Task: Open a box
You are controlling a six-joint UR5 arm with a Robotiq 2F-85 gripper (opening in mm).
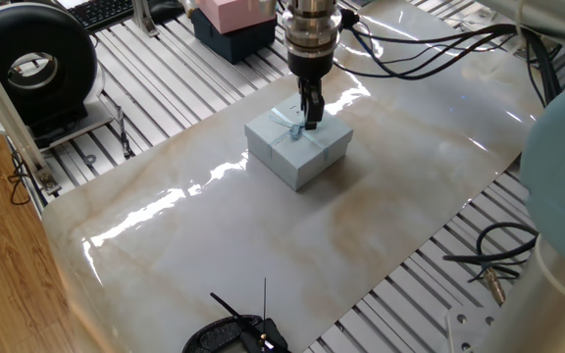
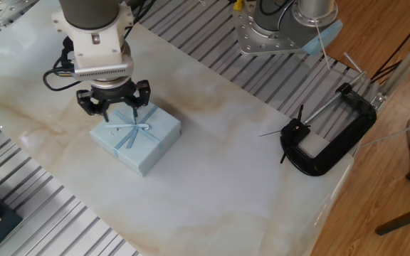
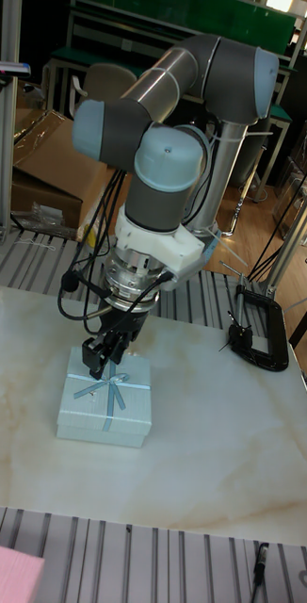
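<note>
- Box [image 1: 298, 147] of pale blue card sits closed near the middle of the marble-patterned bench [image 1: 263, 245], its lid on and its matching ribbon bow [image 2: 132, 130] tied across the top.
- The robot arm [image 3: 186, 104] comes down from above, and its hand [image 1: 310, 116] points straight down over the bow side of the lid.
- In the other fixed view the hand [image 2: 114, 107] shows dark fingers [image 2: 142, 94] set apart on either side of the lid's upper edge; in one fixed view the fingertips look close together at the bow, so whether they grip the ribbon cannot be told.
- In the tall fixed view the hand [image 3: 105, 356] is over the middle of the lid's back edge, just above the bow [image 3: 109, 386].
- A black clamp [image 2: 329, 139] lies near the bench's edge, well apart from the box [image 2: 137, 139].
- A pink box on a dark base [image 1: 231, 22] stands on the ribbed metal surface beyond the bench, beside a black reel [image 1: 35, 64].
- Black cables [image 1: 430, 44] trail from the arm across the far side of the bench.
</note>
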